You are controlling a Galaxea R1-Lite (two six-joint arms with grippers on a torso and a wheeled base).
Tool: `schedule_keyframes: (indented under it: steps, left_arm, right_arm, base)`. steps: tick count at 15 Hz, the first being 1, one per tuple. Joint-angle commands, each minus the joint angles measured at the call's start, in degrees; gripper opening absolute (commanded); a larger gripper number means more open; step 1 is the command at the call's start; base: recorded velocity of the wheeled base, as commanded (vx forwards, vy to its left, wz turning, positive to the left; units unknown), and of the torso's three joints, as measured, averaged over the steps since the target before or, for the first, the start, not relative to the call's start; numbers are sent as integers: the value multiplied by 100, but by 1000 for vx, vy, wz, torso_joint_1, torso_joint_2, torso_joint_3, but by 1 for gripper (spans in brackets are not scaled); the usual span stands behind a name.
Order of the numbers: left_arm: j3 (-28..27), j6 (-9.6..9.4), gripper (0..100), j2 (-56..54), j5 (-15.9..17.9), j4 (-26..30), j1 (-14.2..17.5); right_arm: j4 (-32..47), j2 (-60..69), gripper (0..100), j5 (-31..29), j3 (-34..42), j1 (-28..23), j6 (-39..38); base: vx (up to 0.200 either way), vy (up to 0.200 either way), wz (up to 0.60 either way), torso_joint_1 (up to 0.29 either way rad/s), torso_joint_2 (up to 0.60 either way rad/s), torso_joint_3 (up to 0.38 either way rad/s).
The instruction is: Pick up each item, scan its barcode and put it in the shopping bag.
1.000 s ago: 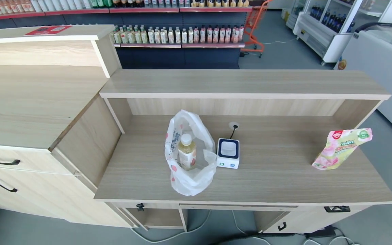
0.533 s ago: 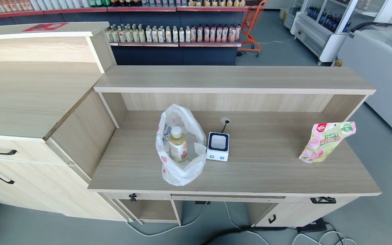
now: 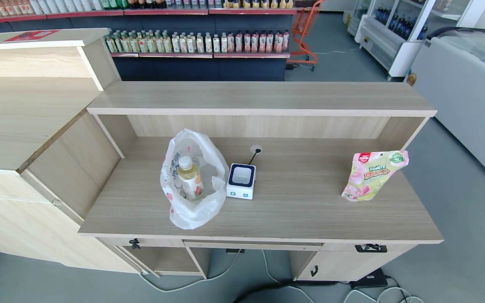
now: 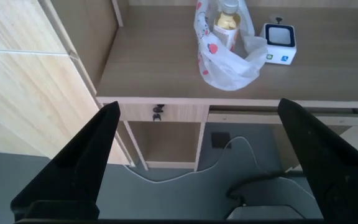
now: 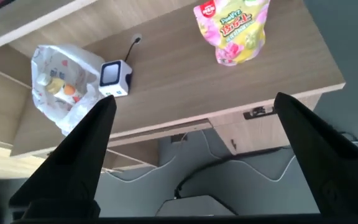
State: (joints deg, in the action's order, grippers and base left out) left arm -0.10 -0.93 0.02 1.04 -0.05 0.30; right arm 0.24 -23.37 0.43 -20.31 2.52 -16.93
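Note:
A white plastic shopping bag (image 3: 192, 210) stands open on the wooden counter (image 3: 293, 210), left of centre, with a yellow drink bottle (image 3: 190, 179) upright inside it. Just to its right sits the small white barcode scanner (image 3: 241, 181). A pink and green snack pouch (image 3: 371, 176) leans at the counter's right end. My left gripper (image 4: 199, 104) hangs open and empty in front of the counter, higher than its front edge, facing the bag (image 4: 229, 59). My right gripper (image 5: 194, 98) is open and empty too, held back from the counter, with the pouch (image 5: 235, 31) beyond it.
A raised shelf runs along the counter's back (image 3: 259, 99). A taller cabinet (image 3: 23, 122) with drawers adjoins on the left. Cables (image 3: 267, 286) trail on the floor under the counter. Store shelves of bottles (image 3: 192, 42) and freezers (image 3: 470, 80) stand behind.
The whole head picture has shifted left and slightly up, so the camera moved. The bag, bottle, scanner and pouch keep their places on the counter.

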Motion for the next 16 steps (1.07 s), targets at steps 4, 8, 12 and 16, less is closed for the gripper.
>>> schedule_keyframes:
  steps: [4,8,12,16]
  left_arm:
    - [1,5,100,-2,2,-4,5]
    - [1,57,100,-2,2,-4,5]
    - [1,57,100,-2,2,-4,5]
    - [1,57,100,-2,2,-4,5]
  right_arm:
    - [-1097,-4606,100,-69,-2144,-279,-2490]
    - [-1088,-6769,100,-377,-3453,-331,-3571]
    - [-701,-8087,100,-385,-4447,293,-4512]
    - [-411,-9361,100,-429,-6117,794,-5268]
  base:
    - [0,-200,0,4,2,4]
    - [0,-100,0,2,0,1]
    - [0,0,0,0,0,0]
    - [0,0,0,0,0,0]
